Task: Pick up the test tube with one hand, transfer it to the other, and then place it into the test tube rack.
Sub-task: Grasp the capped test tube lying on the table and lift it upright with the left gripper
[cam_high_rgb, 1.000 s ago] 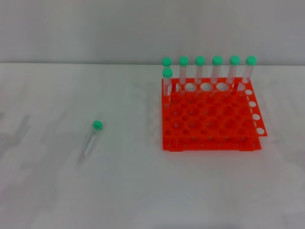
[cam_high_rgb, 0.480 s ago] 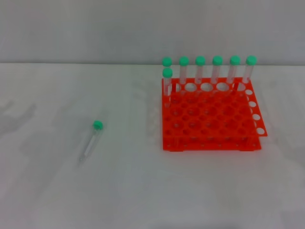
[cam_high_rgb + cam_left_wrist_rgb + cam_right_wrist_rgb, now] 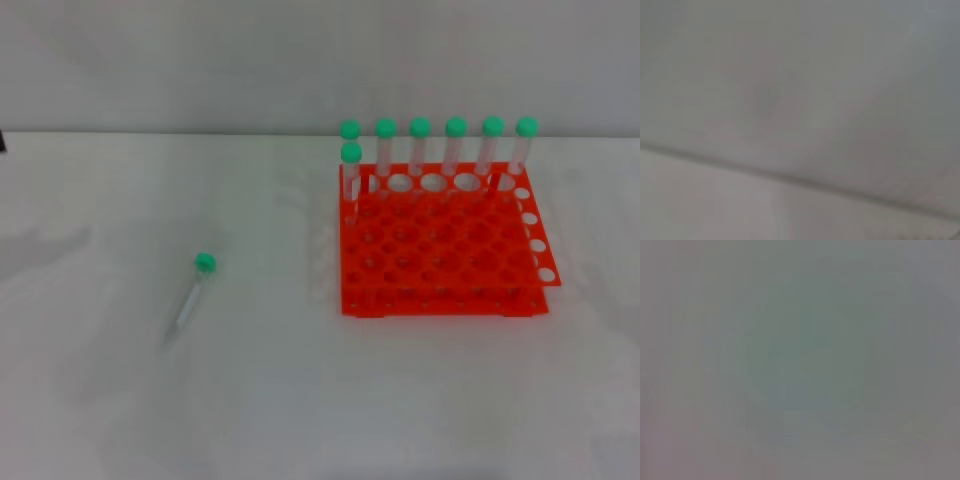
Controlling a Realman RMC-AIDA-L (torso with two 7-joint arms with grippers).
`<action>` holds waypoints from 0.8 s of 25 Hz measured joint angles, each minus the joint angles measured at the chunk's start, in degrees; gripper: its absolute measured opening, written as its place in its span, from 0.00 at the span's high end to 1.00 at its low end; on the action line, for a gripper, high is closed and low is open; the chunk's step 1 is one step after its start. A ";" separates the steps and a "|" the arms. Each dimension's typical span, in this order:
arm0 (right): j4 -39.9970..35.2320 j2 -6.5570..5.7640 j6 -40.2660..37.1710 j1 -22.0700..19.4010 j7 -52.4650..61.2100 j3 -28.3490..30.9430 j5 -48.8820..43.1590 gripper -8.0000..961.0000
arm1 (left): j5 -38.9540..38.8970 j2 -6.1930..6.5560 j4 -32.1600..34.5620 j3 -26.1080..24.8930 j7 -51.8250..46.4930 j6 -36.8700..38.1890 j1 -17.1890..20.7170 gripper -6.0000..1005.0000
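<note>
The test tube (image 3: 189,300) lies flat on the white table (image 3: 300,400) at the left, with its green cap (image 3: 204,263) at the far end. The orange-red test tube rack (image 3: 440,250) stands at the right. It holds several green-capped tubes (image 3: 420,150) upright along its back row, and one more (image 3: 351,170) just in front at the back left corner. No gripper can be made out for certain in the head view. The two wrist views show only plain grey surface, with no fingers and no tube.
A thin dark sliver (image 3: 2,141) shows at the far left edge of the head view; I cannot tell what it is. A faint shadow (image 3: 45,250) lies on the table left of the tube. A grey wall (image 3: 300,60) stands behind the table.
The faint shadow at the left of the table has shifted to the right, and the dark sliver has appeared at the left edge. The tube and rack have not moved.
</note>
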 joint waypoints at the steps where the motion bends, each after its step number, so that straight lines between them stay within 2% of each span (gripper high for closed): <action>1: -0.18 0.00 0.11 0.17 0.00 0.01 0.00 0.11 | 2.55 0.09 -0.04 0.01 -1.44 0.81 -0.99 0.14; 4: -0.57 0.05 0.46 0.62 0.00 0.08 0.01 0.11 | 12.37 0.10 -0.45 0.37 -5.33 4.78 -6.11 0.14; 7: -0.63 0.08 0.65 1.20 0.00 0.09 0.02 0.11 | 21.74 -0.66 -1.65 0.47 -6.41 8.99 -11.13 0.14; 12: -1.17 0.13 0.69 1.62 0.00 0.08 0.04 0.11 | 31.42 -3.31 -6.27 0.43 -7.61 10.63 -18.28 0.14; 15: -1.31 0.18 0.69 1.81 0.00 0.07 0.04 0.11 | 32.31 -5.07 -9.18 0.43 -7.71 10.03 -20.83 0.14; 20: -1.40 0.17 0.69 1.90 0.01 0.07 0.03 0.12 | 34.60 -8.39 -11.17 0.42 -8.26 8.04 -23.02 0.14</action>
